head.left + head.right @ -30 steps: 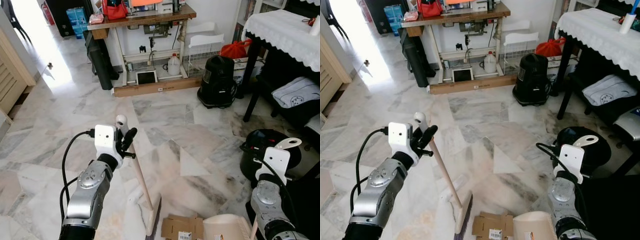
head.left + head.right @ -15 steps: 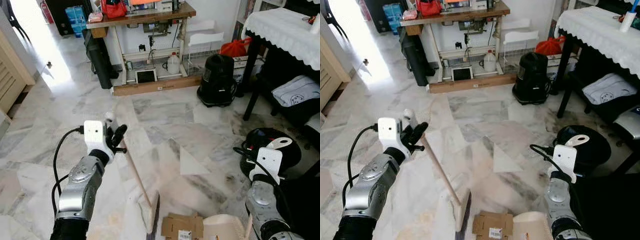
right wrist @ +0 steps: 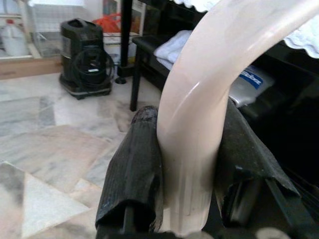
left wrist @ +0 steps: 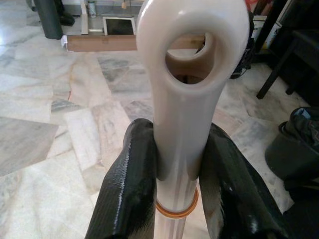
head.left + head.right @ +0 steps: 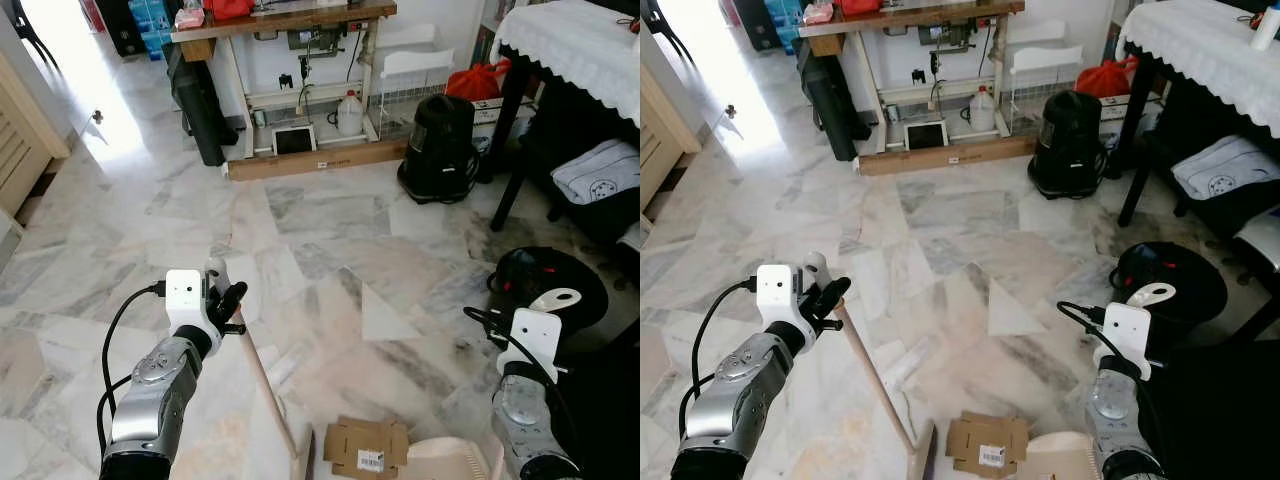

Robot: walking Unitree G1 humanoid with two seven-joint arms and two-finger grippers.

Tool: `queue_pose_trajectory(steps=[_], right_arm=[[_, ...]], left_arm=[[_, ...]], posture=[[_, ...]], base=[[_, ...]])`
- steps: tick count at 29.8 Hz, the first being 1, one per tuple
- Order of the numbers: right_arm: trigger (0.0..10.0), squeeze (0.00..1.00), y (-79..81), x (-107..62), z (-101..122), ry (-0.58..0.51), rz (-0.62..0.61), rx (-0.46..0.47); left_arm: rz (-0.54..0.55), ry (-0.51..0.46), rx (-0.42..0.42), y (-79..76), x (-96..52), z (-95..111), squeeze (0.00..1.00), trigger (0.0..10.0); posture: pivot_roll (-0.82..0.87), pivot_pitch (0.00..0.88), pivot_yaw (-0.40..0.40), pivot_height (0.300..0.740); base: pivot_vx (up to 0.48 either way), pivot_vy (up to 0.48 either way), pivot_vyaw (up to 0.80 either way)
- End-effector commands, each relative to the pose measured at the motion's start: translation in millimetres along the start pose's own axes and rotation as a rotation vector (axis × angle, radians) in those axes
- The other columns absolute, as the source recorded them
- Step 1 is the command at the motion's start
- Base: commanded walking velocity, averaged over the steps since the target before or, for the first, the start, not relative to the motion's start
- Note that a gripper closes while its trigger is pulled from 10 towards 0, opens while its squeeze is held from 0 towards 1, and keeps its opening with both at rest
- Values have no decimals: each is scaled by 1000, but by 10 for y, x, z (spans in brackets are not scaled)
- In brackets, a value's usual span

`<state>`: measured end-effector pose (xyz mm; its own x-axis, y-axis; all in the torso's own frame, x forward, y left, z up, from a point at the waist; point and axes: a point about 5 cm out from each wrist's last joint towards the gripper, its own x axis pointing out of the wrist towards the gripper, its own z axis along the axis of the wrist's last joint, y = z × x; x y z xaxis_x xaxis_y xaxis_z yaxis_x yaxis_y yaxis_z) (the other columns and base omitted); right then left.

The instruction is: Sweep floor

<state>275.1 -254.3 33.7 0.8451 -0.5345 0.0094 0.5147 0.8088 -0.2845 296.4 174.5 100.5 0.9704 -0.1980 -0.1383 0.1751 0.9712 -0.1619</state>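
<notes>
Nearest the camera, at the bottom edge of the head views, the cream dustpan [image 5: 450,462] is sitting low on the marble floor [image 5: 330,230] with a flattened piece of cardboard [image 5: 366,446] lying just to its left. The right gripper [image 3: 187,164] is clenched on the dustpan handle [image 3: 209,99], a smooth cream bar that is curving up out from between the two black fingers [image 3: 130,174] pressing on either side of it.

Just left of the cardboard, the broom head [image 5: 303,466] is resting on the floor, and the broom [image 5: 262,385] is leaning up and to the left from it along a pale wooden stick. The left gripper [image 4: 175,164] is grasping the broom near its top end, its fingers [image 4: 130,184] closing against a glossy cream plastic cap [image 4: 192,55] that is ending in an oval hanging loop, with a thin orange ring where the cap is meeting the stick. A black cable [image 5: 118,340] is looping off the left wrist.

Farther out on the right, a black round bin [image 5: 545,285] is standing beside a dark table with a white lace cloth [image 5: 570,45]. Beyond it a black vacuum cleaner [image 5: 438,150] is sitting on the floor. At the far edge of the floor, a wooden workbench [image 5: 285,15] is standing over a plastic jug [image 5: 349,112] and a long wooden plank [image 5: 310,160].
</notes>
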Motion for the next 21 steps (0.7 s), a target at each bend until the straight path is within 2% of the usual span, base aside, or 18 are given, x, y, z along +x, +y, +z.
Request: queue_pose_trajectory(steps=[1,7,12,17,21], right_arm=[[10000,0,-35,27,42,-31,-7,-2],[10000,0,-86,64,136,-83,-56,64],[10000,0,-63,79,185,-106,-64,66],[10000,0,-121,245,395,-166,-102,94],[10000,0,-132,307,492,-194,-111,103]], left_arm=[[9,-14,-9,23,16,45,0,10000],[18,-38,-13,36,7,127,0,10000],[22,-26,-6,65,-26,100,0,10000],[27,-37,-2,92,-22,149,0,10000],[25,-46,-7,93,-2,172,0,10000]], posture=[[117,108,101,740],[146,143,121,740],[149,152,129,740],[152,153,132,740],[149,147,131,740]], base=[[0,0,0],[0,0,0],[0,0,0],[0,0,0],[0,0,0]])
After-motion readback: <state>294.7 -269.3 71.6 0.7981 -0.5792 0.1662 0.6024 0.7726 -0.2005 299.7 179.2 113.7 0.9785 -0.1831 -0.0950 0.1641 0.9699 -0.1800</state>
